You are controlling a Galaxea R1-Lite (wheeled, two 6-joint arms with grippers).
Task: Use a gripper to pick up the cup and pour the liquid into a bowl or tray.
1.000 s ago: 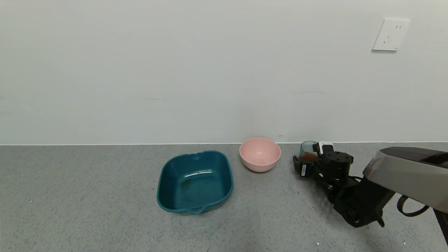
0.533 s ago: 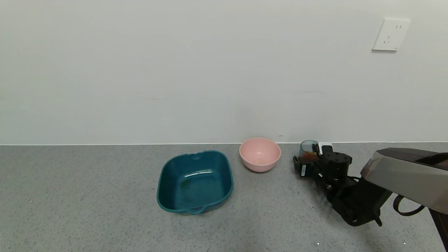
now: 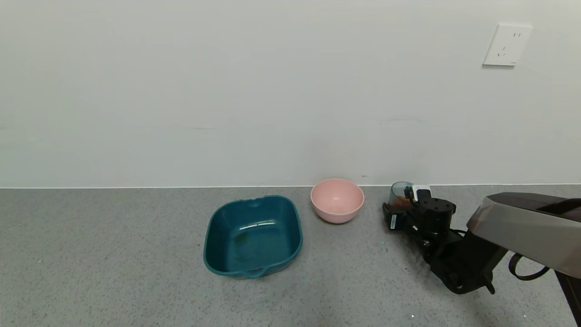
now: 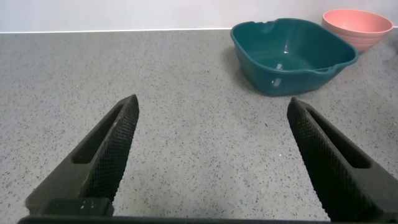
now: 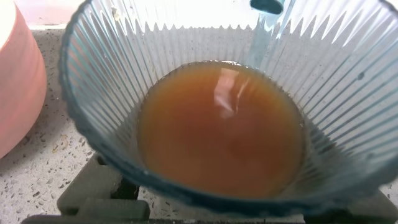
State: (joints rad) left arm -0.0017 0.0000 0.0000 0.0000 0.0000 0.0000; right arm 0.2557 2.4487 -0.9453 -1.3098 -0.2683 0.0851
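The translucent blue-grey cup (image 3: pixel 399 190) stands upright near the wall, to the right of the pale-pink bowl (image 3: pixel 337 200). My right gripper (image 3: pixel 403 207) is shut on the cup's lower part, with one jaw on each side. The red-orange liquid (image 5: pixel 221 127) fills the lower part of the ribbed cup (image 5: pixel 93 68) in the right wrist view. The bowl's side (image 5: pixel 15 81) shows just beside it. My left gripper (image 4: pixel 212 102) is open and empty, well above bare counter, with the bowl (image 4: pixel 357 25) far off.
A dark-teal squarish tray (image 3: pixel 252 236) with handles sits left of the bowl and also shows in the left wrist view (image 4: pixel 292 53). The white wall runs close behind the bowl and cup. A wall socket (image 3: pixel 507 44) is at upper right.
My right gripper with the cup has hardly moved. The bowl and tray have not moved.
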